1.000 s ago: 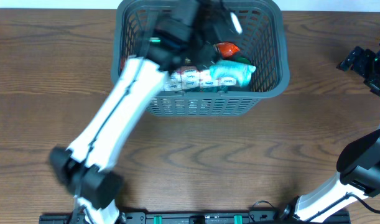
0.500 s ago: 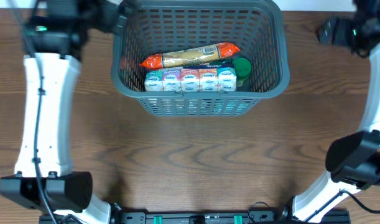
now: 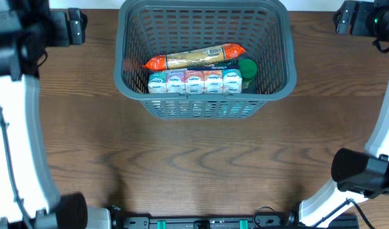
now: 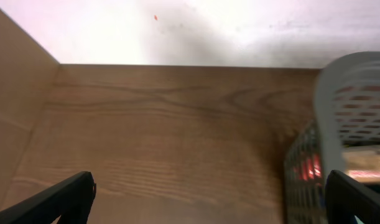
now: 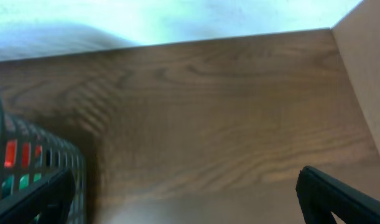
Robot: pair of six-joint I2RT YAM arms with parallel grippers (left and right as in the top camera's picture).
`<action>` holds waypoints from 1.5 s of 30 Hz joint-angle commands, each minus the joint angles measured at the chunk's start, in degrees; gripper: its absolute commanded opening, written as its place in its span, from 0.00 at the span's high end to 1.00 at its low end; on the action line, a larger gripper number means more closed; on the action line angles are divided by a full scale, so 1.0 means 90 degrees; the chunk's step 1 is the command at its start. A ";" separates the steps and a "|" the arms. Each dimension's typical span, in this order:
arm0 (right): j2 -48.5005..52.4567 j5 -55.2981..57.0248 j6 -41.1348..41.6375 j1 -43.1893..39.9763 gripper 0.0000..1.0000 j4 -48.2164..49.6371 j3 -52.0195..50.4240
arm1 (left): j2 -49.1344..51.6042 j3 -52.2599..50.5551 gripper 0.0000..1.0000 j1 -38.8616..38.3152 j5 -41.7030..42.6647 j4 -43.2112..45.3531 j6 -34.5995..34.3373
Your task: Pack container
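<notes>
The dark grey lattice basket, the container (image 3: pixel 204 108), stands at the back middle of the table. Inside lie an orange-ended long packet (image 3: pixel 194 57), a row of small colourful packets (image 3: pixel 194 81) and a green round thing (image 3: pixel 247 67). My left gripper (image 3: pixel 70 25) is at the far left back, beside the basket and apart from it; its fingers (image 4: pixel 205 199) are spread wide and empty, with the basket wall (image 4: pixel 339 124) at right. My right gripper (image 3: pixel 347 18) is at the far right back, fingers (image 5: pixel 183 199) spread wide and empty, with the basket corner (image 5: pixel 28 162) at left.
The wooden table (image 3: pixel 194 165) runs to a white wall behind (image 4: pixel 190 25). Light wooden side panels stand at the table's left edge (image 4: pixel 15 93) and right edge (image 5: pixel 364 68). Both arms rise along the left and right sides in the overhead view.
The left arm has pulled out of the basket and swung to the far left back. The right gripper has moved up to the back right. The packed items are now uncovered.
</notes>
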 commanded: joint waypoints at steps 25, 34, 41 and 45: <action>-0.5700 0.0299 0.0442 0.0969 0.01 0.1965 -0.6346 | -0.6482 -0.7043 0.02 0.0000 0.0459 0.1719 0.0032; -0.8133 0.0308 0.1008 0.1139 0.01 0.3147 -0.9163 | -0.6783 -0.8128 0.01 -0.0005 0.0447 0.2159 0.0024; -0.8366 0.0325 0.1003 0.1139 0.01 0.2863 -0.9245 | -0.6754 -0.8128 0.01 -0.0005 0.0447 0.2140 0.0024; -0.8366 0.0325 0.1003 0.1139 0.01 0.2523 -0.9245 | -0.6754 -0.8128 0.01 -0.0005 0.0449 0.2140 0.0024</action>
